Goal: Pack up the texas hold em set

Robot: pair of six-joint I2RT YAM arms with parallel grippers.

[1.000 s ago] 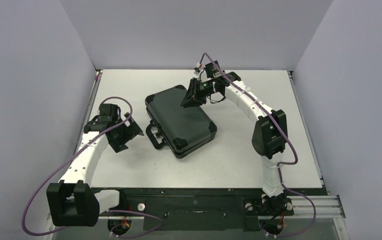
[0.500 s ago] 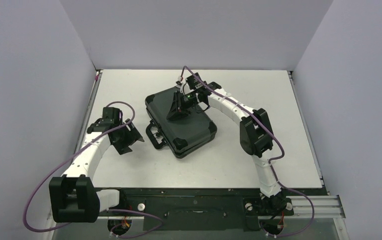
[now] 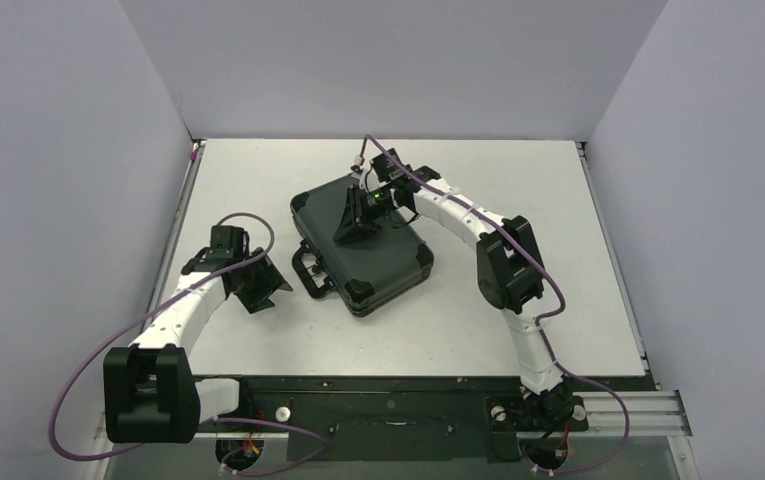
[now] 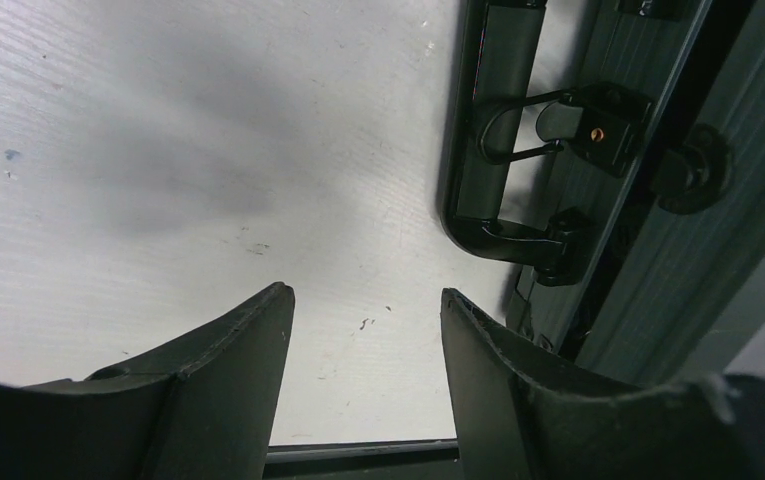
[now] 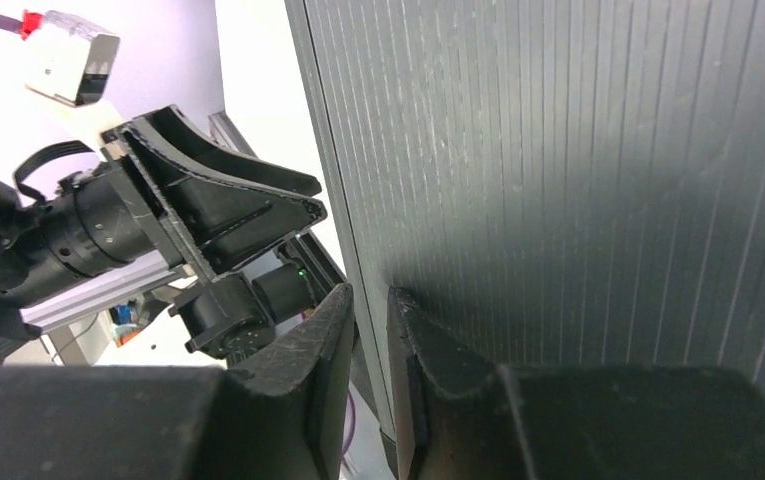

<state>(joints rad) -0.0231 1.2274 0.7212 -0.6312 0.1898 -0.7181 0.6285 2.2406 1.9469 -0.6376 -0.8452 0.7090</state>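
The black briefcase lies closed and flat on the table, its handle facing left. My right gripper rests over the ribbed lid near its left edge, with the jaws almost together and nothing between them. My left gripper is open and empty, low over the table just left of the handle, with bare table between its fingertips. No chips, discs, dice or triangle are in view.
The white table is walled by grey panels at the back and both sides. The case latch and hinge hardware show beside the handle. My left arm shows in the right wrist view.
My right gripper has moved from the case's far corner leftward and down onto the lid. My left gripper has shifted nearer and lower, beside the handle.
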